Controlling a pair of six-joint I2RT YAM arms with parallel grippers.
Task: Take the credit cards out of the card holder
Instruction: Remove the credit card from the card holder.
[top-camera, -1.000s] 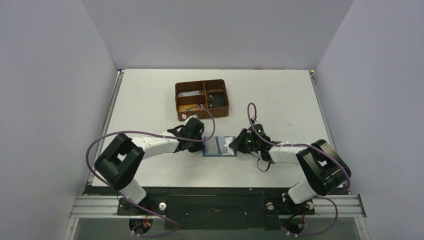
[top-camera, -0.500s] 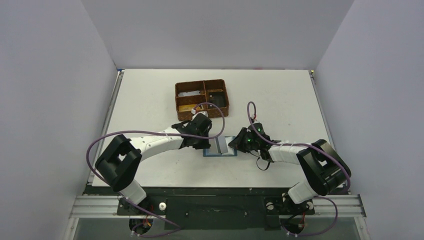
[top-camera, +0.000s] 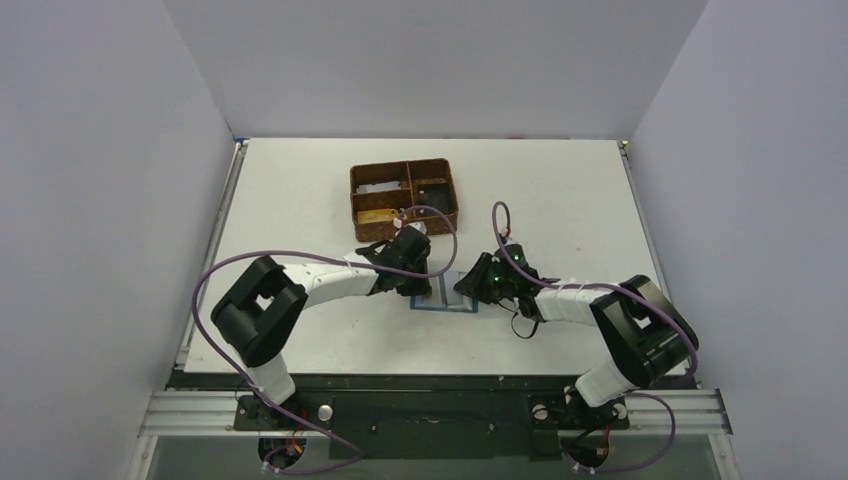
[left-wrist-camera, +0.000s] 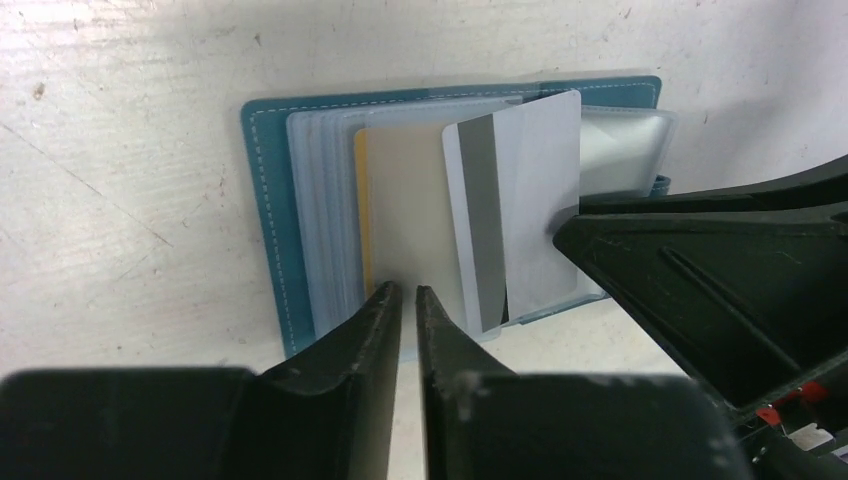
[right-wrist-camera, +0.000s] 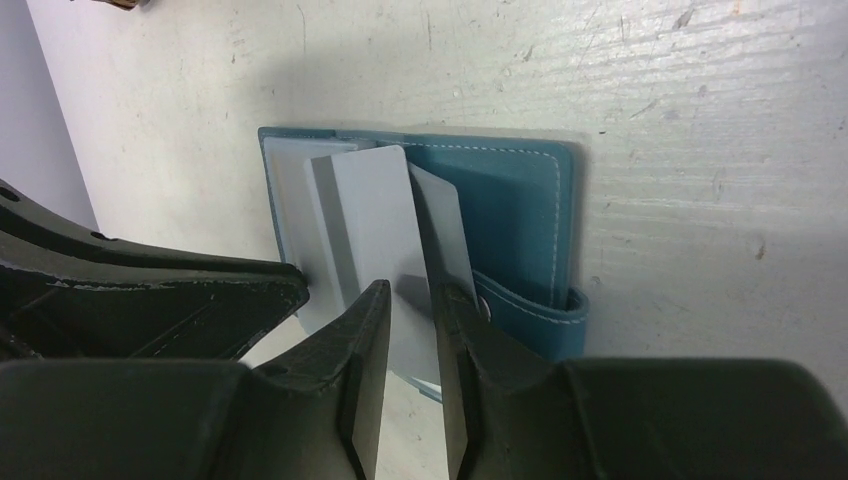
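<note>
The teal-blue card holder (top-camera: 447, 300) lies open on the table between my grippers. In the left wrist view its teal cover (left-wrist-camera: 262, 200) holds clear sleeves, a tan-gold credit card (left-wrist-camera: 400, 210) and a white card with a grey stripe (left-wrist-camera: 520, 190) that sits tilted and half out. My left gripper (left-wrist-camera: 408, 290) is shut, its tips at the tan card's near edge; I cannot tell whether it pinches anything. My right gripper (right-wrist-camera: 410, 290) is slightly open over the white card (right-wrist-camera: 365, 220), beside the snap tab (right-wrist-camera: 540, 315).
A brown woven basket (top-camera: 403, 164) with compartments stands behind the card holder; it holds a gold item and small things. Grey walls enclose the table on three sides. Both arms' cables loop above the wrists.
My left gripper has moved right, from beside the card holder's left edge to over its left panel. My right gripper has crept slightly left. The white card stands more tilted.
</note>
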